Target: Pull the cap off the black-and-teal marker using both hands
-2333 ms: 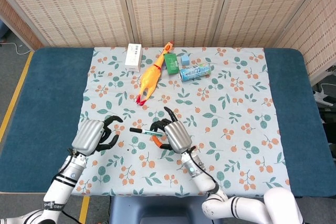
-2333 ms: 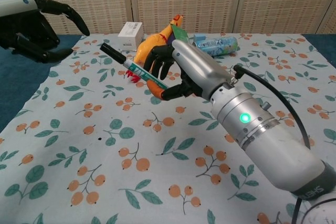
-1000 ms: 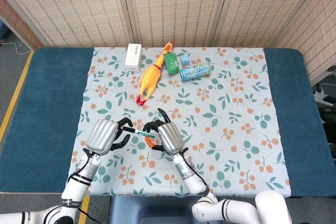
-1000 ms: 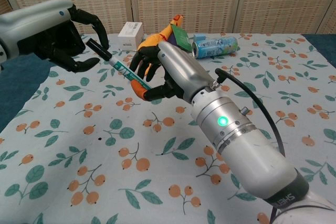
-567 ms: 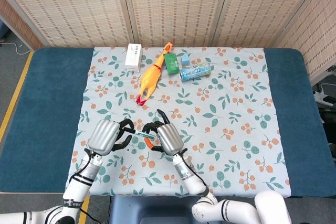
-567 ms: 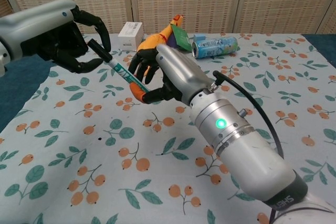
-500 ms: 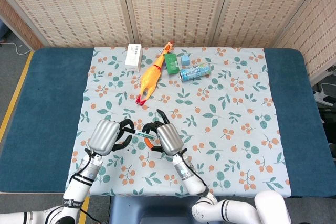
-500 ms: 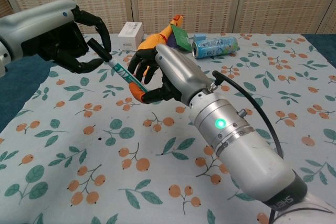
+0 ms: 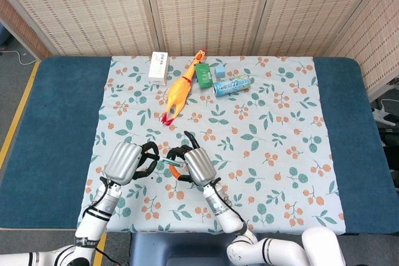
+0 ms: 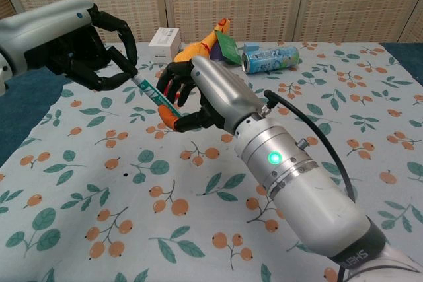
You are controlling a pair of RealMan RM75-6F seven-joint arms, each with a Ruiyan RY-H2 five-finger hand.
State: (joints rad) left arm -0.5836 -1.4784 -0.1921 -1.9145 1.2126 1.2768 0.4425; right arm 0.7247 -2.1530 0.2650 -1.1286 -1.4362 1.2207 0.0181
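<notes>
Right hand (image 10: 205, 100) grips the marker (image 10: 153, 90) barrel; left hand (image 10: 79, 37) closes on its cap — pull straight apart along the axis.

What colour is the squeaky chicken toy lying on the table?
The rubber chicken is yellow-orange with red feet; the head view shows it best.

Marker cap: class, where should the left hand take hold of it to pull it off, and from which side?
Grip the black cap at the marker's upper-left end, coming from the left. The right hand holds the teal barrel, so only that end projects toward the left hand, whose fingers already wrap it. Pull along the marker's axis, probably.
</notes>
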